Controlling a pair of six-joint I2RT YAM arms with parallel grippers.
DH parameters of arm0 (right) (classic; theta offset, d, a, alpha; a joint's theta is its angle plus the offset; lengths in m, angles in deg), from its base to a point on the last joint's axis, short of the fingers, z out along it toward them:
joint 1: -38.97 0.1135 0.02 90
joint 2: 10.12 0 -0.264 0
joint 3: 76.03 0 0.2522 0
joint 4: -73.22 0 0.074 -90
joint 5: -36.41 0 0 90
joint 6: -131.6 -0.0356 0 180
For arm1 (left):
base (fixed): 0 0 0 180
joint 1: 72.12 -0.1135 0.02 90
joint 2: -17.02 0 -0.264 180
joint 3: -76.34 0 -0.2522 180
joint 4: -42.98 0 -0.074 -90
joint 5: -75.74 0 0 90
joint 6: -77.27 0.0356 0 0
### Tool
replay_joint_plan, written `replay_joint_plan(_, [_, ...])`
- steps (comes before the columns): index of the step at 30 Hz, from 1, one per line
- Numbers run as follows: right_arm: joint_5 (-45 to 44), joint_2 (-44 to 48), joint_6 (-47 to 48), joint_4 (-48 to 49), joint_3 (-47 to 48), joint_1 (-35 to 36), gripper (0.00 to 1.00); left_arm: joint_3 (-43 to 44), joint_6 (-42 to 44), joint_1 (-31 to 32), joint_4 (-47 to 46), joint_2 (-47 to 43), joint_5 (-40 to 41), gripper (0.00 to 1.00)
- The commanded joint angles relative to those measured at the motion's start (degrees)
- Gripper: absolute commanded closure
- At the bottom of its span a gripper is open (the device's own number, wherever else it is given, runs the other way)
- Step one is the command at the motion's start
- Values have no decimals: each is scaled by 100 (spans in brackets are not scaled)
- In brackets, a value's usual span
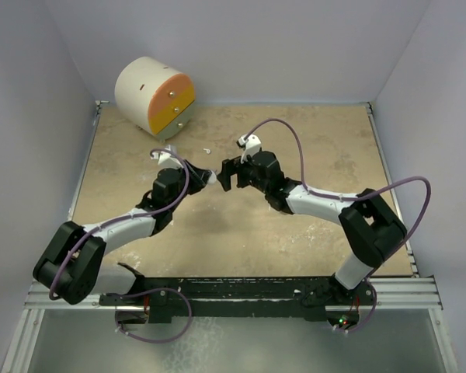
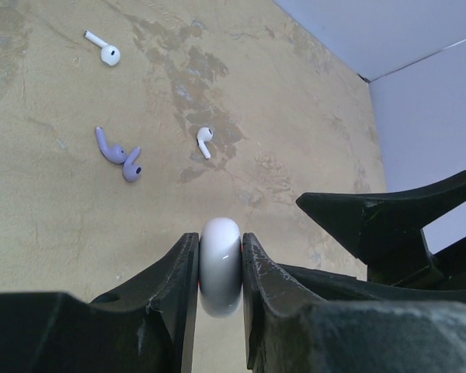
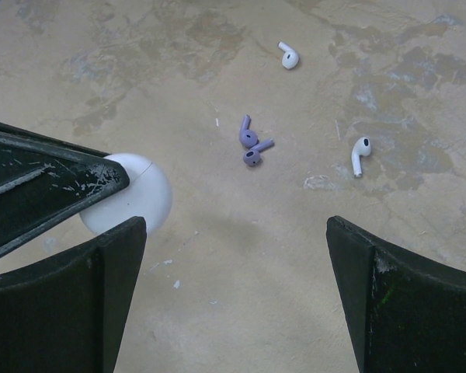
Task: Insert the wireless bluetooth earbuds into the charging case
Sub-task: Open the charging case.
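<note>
A: The left gripper (image 2: 220, 239)?
B: Clamped on the white charging case (image 2: 220, 272), edge-on, long axis twelve-to-six; the right gripper (image 3: 233, 225) gapes, released.
A: Elsewhere?
B: On the table (image 2: 295, 116): white earbud (image 2: 205, 141) at twelve, stem toward six; purple earbuds (image 2: 130, 167) at eleven.

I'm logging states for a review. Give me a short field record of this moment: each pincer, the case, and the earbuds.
left pincer: shut on the charging case
right pincer: open, empty, close to the case
case lid: looks closed
white earbuds: two, loose on the table, apart from each other
purple earbuds: two, touching each other, off to one side of the white ones
earbuds in case: none seen going in yet
other: drum, white with an orange-yellow face, at the far left corner
</note>
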Motion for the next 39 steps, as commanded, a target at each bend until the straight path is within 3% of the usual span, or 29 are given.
replay_joint_plan(1, [8, -107, 84, 126, 291, 26, 0, 328, 80, 14, -311, 23, -109, 100])
replay_joint_plan(39, [127, -300, 23, 497, 379, 24, 0, 17, -762, 56, -1566, 405, -778, 100])
